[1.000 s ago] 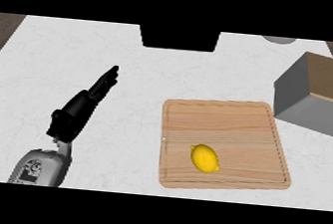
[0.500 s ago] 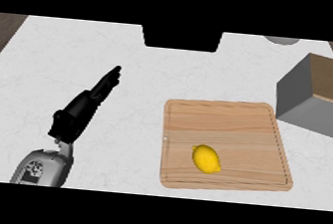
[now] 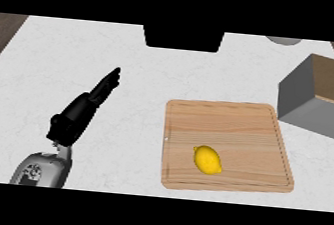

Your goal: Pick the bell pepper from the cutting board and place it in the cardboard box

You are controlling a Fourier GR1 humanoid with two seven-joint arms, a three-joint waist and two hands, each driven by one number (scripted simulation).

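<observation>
- The bell pepper [image 3: 208, 160], small and yellow, lies on the cutting board [image 3: 228, 121], in the board's lower half and a little left of its middle, not touching any edge.
- The pepper's long axis runs roughly up and down the view, tipped slightly so the upper end leans left.
- The left hand [image 3: 81, 111] is the only hand in view. It rests over the bare counter [image 3: 151, 73] to the left of the board, with fingers straight and stretched out, pointing up and to the right; it holds nothing.
- From that hand the pepper lies to the right and somewhat lower in the view, well apart, with the board's left edge between them.
- The right hand does not show anywhere, so its state cannot be told and neither can its distance from the pepper.
- The cardboard box [image 3: 327, 98] stands at the right edge, above and to the right of the board, just beside the board's upper right corner.
- Judging by the layout, the pepper sits between the left hand and the box, and the carry would run up and to the right. The task has not begun: the pepper is untouched.
</observation>
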